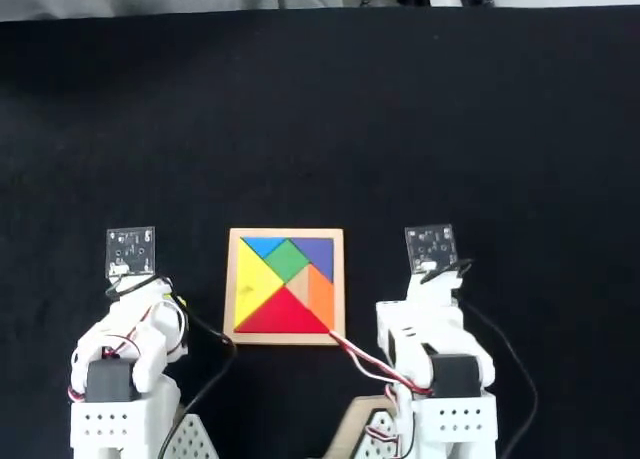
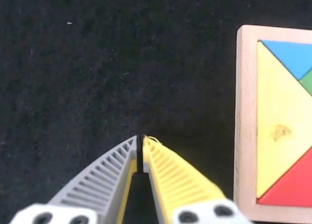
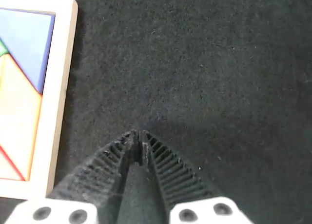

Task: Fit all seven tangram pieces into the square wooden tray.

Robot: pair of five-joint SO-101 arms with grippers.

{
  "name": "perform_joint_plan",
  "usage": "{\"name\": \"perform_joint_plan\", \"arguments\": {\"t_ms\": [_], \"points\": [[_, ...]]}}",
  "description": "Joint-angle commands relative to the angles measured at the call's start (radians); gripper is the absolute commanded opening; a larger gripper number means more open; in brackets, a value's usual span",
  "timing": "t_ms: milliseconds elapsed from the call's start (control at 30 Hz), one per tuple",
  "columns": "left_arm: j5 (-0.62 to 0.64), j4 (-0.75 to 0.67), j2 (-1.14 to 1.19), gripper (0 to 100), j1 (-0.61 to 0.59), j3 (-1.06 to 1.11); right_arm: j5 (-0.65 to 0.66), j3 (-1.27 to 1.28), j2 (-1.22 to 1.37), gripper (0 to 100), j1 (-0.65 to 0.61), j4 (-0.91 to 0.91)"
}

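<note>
**Support:** Report the work surface.

**Operator:** On my feed the table cover is black cloth: matt, with a short fuzzy nap and a few pale lint specks.

**Support:** Tray and contents?

**Operator:** I read the tray as pale bare wood, smooth, with faint grain and softly rounded edges. The tangram pieces have flat, even colour coats, smooth with a low sheen. The yellow piece has one small scuffed patch.

**Support:** Arm hardware?

**Operator:** I see the left gripper as ribbed matt plastic, grey on one side and yellow on the other. The right gripper is ribbed matt black plastic. The arm housings are smooth white plastic.
</note>
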Motion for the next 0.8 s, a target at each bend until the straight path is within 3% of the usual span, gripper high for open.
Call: {"name": "perform_joint_plan", "arguments": {"t_ms": [0,767], "points": [[0.012,0.006,-0.005,3,-0.013,0.021,0.012,-0.001,-0.090,1.1,0.017,0.005],[0.014,0.006,-0.005,3,-0.008,0.021,0.014,-0.001,-0.091,1.1,0.015,0.006]]}}
